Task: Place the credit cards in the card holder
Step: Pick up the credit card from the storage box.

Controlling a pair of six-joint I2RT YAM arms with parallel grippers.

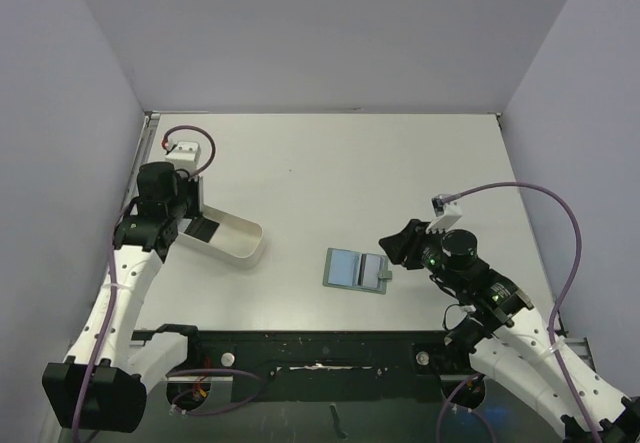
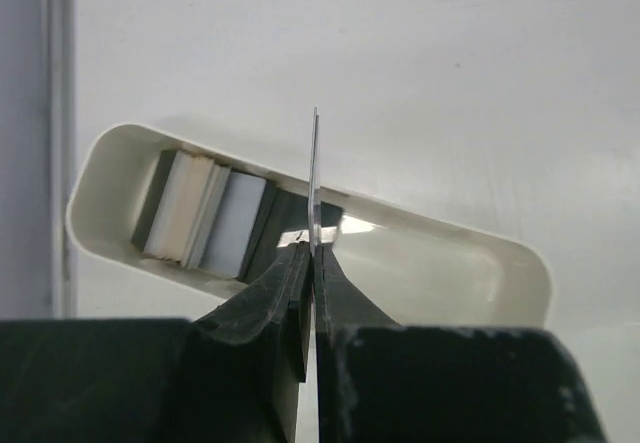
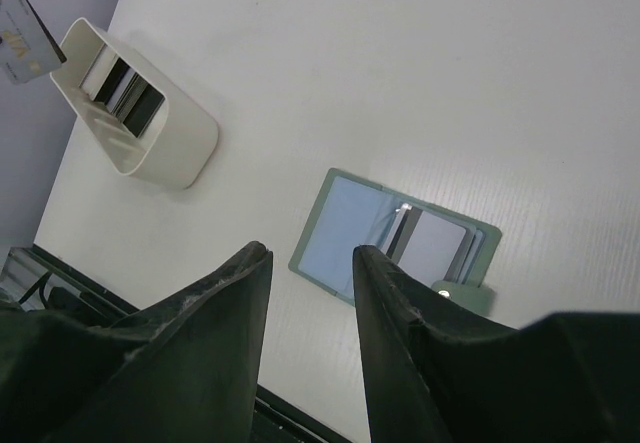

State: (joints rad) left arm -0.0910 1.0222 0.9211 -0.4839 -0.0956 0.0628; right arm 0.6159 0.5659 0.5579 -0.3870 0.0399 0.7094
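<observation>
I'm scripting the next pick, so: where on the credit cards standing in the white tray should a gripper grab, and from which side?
Probably the top edge of the credit cards, from above, fingers either side of one card's flat faces. They stand on edge, packed at one end of the tray, whose walls block the sides. The left gripper holds one card this way.

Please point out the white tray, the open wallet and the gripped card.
White tray point(image 1: 254, 248): top view, rounded right end.
Wallet point(image 1: 344, 267): top view, blue inner left side.
Card point(image 2: 314, 163): left wrist view, upper edge.
</observation>
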